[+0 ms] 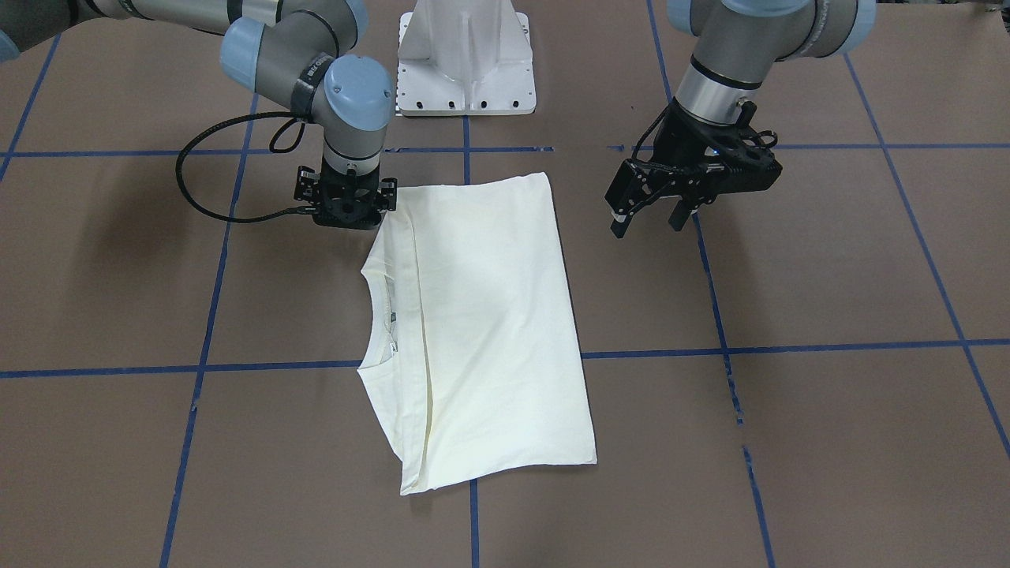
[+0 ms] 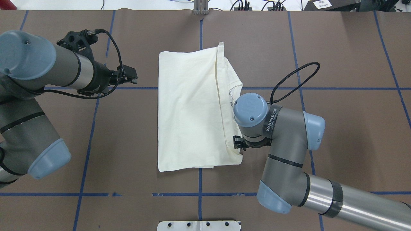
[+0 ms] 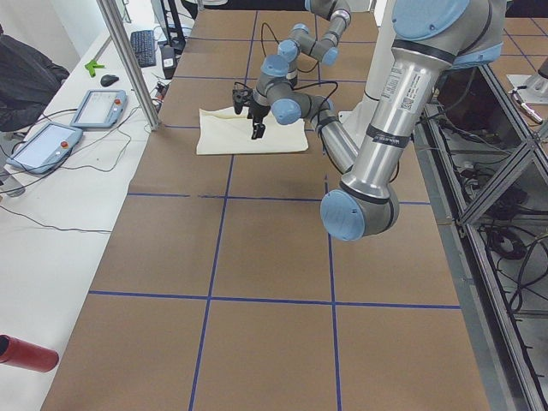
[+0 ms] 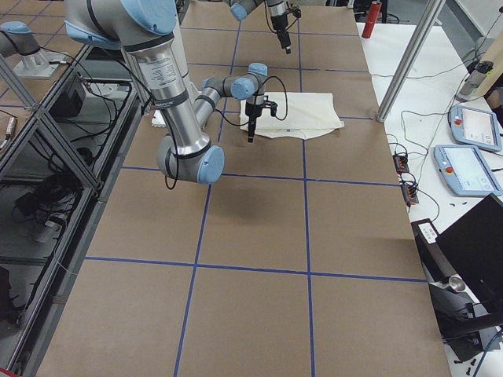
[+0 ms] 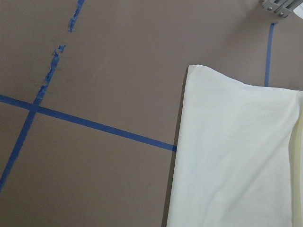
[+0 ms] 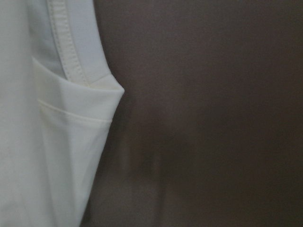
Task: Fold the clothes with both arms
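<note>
Grey metal left arm [image 2: 64, 69] and right arm [image 2: 285, 128] carry rounded light-blue joint caps with small screws. Black skeletal left gripper [image 1: 647, 227] and right gripper [image 1: 346, 207] trail looping black cables [image 1: 178, 167]. White lettering [image 2: 271, 120] marks the right wrist's black band.

Folded cream shirt [image 4: 302, 116] on brown table [image 4: 259, 236] (right arm's tool [image 4: 251, 135] at its edge).
</note>
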Controlling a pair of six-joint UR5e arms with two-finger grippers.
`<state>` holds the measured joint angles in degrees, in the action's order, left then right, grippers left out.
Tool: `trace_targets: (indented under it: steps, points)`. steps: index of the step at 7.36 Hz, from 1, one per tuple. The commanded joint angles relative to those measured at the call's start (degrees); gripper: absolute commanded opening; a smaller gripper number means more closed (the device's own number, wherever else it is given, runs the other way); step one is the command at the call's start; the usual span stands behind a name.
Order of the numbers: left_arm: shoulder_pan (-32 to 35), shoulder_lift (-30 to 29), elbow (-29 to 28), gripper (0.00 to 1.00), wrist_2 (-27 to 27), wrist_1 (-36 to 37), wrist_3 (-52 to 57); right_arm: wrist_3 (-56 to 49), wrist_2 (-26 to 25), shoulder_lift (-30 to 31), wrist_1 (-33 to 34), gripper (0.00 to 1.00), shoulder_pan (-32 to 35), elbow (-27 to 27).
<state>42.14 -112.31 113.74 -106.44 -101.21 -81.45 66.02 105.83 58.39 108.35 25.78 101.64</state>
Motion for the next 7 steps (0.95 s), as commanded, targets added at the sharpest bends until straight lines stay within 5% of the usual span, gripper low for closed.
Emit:
trace_targets:
  steps: [1,4,7]
  points:
    - [-0.13,0.07,-0.09,1.00,0.00,-0.04,0.07,-0.63,0.08,-2.73,-0.59,1.00,0.23,0.75]
    - [-0.13,0.25,-0.18,1.00,0.00,-0.30,0.16,-3.09,0.07,-5.04,-8.84,1.00,0.23,-3.63]
    - [-0.13,0.25,-0.09,1.00,0.00,-0.30,0.33,-2.92,2.09,-4.25,-6.07,1.00,-1.26,-3.99]
